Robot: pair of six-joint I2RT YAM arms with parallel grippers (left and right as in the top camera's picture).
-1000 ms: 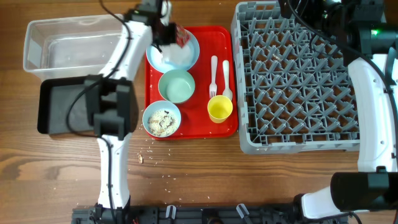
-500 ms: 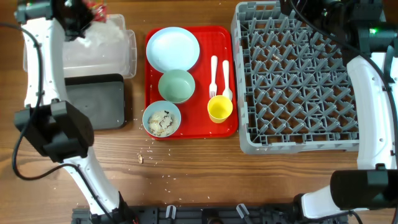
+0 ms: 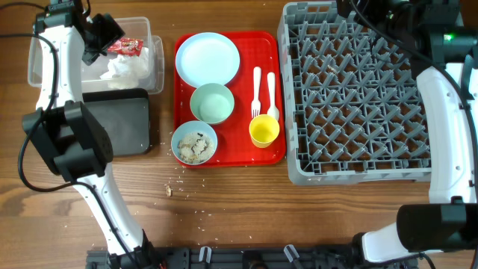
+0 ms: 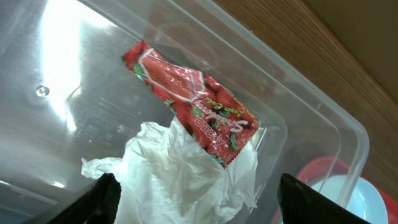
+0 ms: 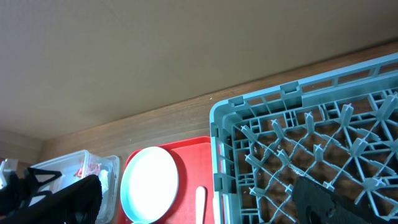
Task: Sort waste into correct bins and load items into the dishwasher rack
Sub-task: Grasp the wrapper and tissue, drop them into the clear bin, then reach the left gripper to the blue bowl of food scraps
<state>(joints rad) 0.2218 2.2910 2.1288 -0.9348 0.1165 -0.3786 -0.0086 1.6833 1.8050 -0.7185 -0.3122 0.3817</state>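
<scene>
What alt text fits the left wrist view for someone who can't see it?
A red snack wrapper lies on a crumpled white napkin inside the clear tub. The left gripper hovers above, open and empty.

Red snack wrapper [image 4: 193, 112] with green and white print, white napkin [image 4: 180, 180], clear tub [image 3: 157, 63], black tray [image 3: 127, 127], red serving tray [image 3: 237, 134], pale blue plate [image 3: 208, 60], mint-green bowl [image 3: 212, 103], light blue bowl [image 3: 178, 135], pale scraps [image 3: 194, 146] with brown bits, yellow cup [image 3: 264, 131], white fork [image 3: 256, 84] and spoon [image 3: 272, 93], grey lattice rack [image 3: 358, 97], brown wood-grain desk [image 3: 299, 217].
</scene>
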